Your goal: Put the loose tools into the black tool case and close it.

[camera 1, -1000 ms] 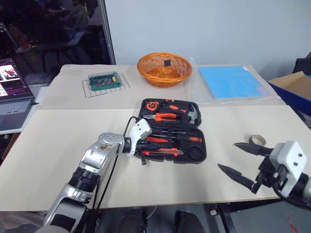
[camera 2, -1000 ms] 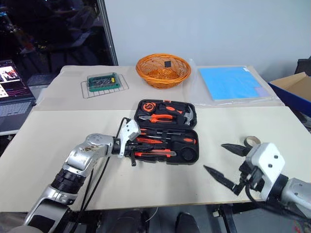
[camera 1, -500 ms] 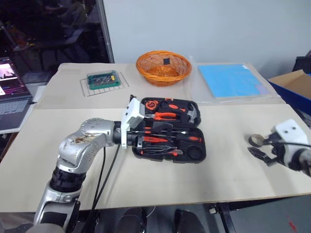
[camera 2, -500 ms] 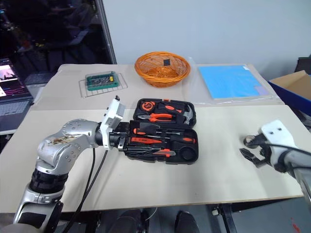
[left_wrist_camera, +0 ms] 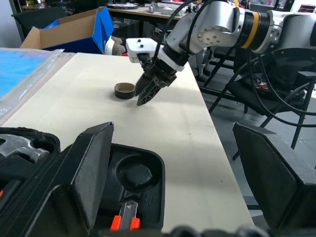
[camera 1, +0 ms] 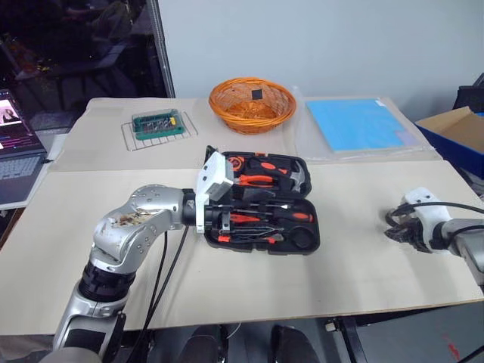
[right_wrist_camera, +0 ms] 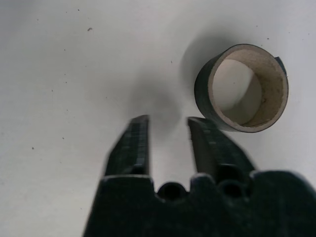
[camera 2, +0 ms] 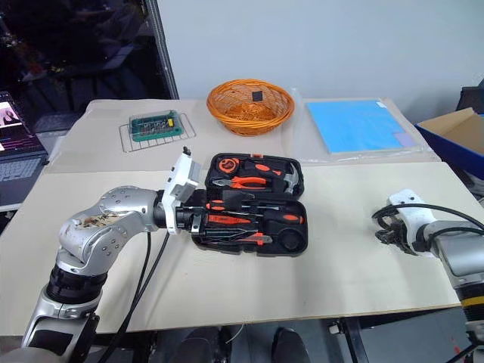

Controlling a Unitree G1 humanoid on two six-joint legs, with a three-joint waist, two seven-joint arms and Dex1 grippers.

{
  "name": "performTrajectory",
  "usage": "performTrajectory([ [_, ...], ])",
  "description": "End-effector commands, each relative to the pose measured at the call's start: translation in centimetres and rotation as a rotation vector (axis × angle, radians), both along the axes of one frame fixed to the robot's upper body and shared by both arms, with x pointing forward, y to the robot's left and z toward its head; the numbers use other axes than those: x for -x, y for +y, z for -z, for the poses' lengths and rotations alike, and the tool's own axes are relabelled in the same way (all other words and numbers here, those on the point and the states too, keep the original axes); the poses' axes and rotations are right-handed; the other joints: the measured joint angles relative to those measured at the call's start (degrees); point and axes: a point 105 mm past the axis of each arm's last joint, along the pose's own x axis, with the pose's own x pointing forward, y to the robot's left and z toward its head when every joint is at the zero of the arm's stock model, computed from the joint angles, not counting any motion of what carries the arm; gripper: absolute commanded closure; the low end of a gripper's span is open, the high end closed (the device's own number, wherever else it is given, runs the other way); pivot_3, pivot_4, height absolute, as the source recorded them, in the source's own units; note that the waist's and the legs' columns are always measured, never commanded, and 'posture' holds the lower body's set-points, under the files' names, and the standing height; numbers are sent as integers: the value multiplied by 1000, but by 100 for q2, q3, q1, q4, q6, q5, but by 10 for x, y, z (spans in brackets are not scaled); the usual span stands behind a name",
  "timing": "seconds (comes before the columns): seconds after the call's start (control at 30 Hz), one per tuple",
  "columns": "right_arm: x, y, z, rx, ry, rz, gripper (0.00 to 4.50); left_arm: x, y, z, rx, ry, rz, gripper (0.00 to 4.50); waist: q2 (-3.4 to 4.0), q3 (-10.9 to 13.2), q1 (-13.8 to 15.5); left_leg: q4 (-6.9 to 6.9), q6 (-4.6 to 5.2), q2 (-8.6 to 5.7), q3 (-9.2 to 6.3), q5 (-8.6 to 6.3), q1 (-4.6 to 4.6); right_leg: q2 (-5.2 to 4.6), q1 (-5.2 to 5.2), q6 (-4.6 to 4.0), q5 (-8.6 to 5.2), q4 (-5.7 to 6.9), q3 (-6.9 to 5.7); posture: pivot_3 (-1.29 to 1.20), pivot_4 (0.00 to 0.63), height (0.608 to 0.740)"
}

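Black tool case (camera 1: 305,240), open flat in the middle of the table (camera 1: 340,287), lid half towards the far side.

Closest in: left gripper (left_wrist_camera: 172,128), hovering at the case's left end and pointing across it, fingers (left_wrist_camera: 86,173) spread wide, nothing in between. Pretty sure not touching any tool, but hard to call from here.

Over on the right side of the table, well apart from the case: right gripper (right_wrist_camera: 165,121), tipped down at the tabletop, fingers drawn almost together with just a thin gap and nothing pinched. Small grey tape roll (left_wrist_camera: 125,91) flat on the table right beside one finger, outside the pair. Touching or not, can't tell.

Near half of the case: utility knife (camera 1: 261,237) along the front edge, black-and-orange screwdrivers (camera 1: 291,216) in the slots behind it. Far half: pliers (camera 1: 257,180) and hammer (camera 1: 300,178).

Further back: green bit set (camera 1: 157,123) on a wire rack to the left, orange wicker basket (camera 1: 252,106) in the middle, blue sheet (camera 1: 359,123) to the right. Laptop (camera 1: 15,151) off the left edge, cardboard box (camera 1: 454,125) off the right.
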Motion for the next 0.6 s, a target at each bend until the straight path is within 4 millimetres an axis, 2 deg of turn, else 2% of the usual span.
performTrajectory([
  [0.03,-6,0,-16,21,-81,-38,4455,7,-4,-10,15,-43,28,376,0,0,-21,0,0,0,0,0,0,0,0,1,0,0,0,0,150,740],
  [0.17,-8,6,-26,39,-107,-113,4455,5,-4,-11,15,-47,24,376,0,0,-44,1,-2,0,0,2,1,0,1,2,1,2,-1,0,150,740],
  [0.3,-19,-9,-35,85,-139,-47,3273,3,-5,-12,14,-47,18,376,1,1,-51,2,-2,0,0,2,2,0,1,3,2,2,0,0,150,740],
  [0.37,-26,-17,-34,105,-138,-1,2529,3,-5,-11,11,-48,17,376,1,1,-53,3,-2,0,2,2,2,0,0,2,3,2,1,0,150,740],
  [0.43,-29,-22,-26,100,-98,27,1983,4,-6,-11,10,-50,16,376,1,1,-52,3,-2,0,3,2,3,0,0,1,3,2,1,0,150,740],
  [0.6,-41,-20,-19,59,-55,51,1983,4,-6,-12,10,-56,8,376,0,1,-67,2,-2,0,3,2,5,5,1,-8,7,1,4,0,150,740],
])
